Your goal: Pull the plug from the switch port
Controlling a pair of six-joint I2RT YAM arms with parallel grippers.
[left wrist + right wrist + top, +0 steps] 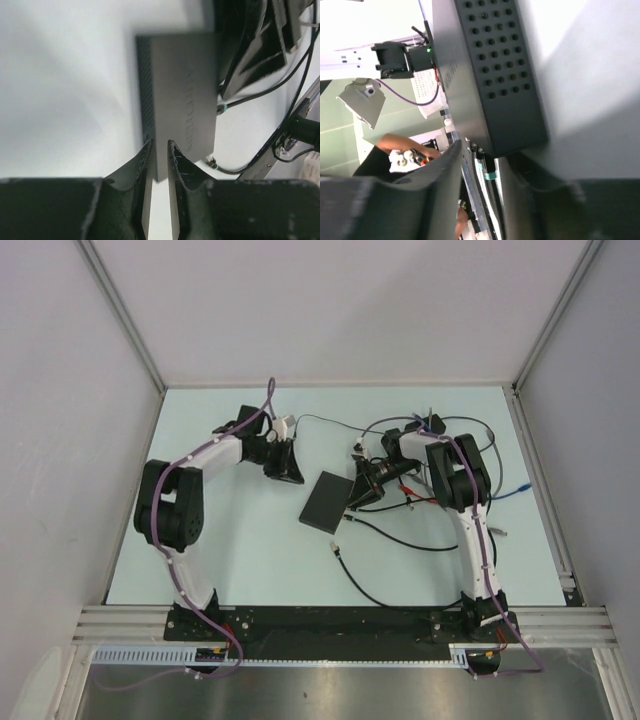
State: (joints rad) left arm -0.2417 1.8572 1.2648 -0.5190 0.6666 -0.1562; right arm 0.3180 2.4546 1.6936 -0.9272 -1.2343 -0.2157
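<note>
Fingers (435, 190) of right gripper (480, 165) apart either side of plug (489, 175); we cannot tell if they touch it. Plug sits in switch port (479, 149) on black box (500, 75) edge, lower centre of right wrist frame. Left gripper (159, 150) fingers (181, 170) narrowly apart, empty, near box corner.

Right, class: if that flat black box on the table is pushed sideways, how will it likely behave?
The black box lies flat and low, so it probably won't tip or roll. Resting on the smooth table, it may well slide rather than resist. Its vented casing looks rigid, unlikely to flex.
</note>
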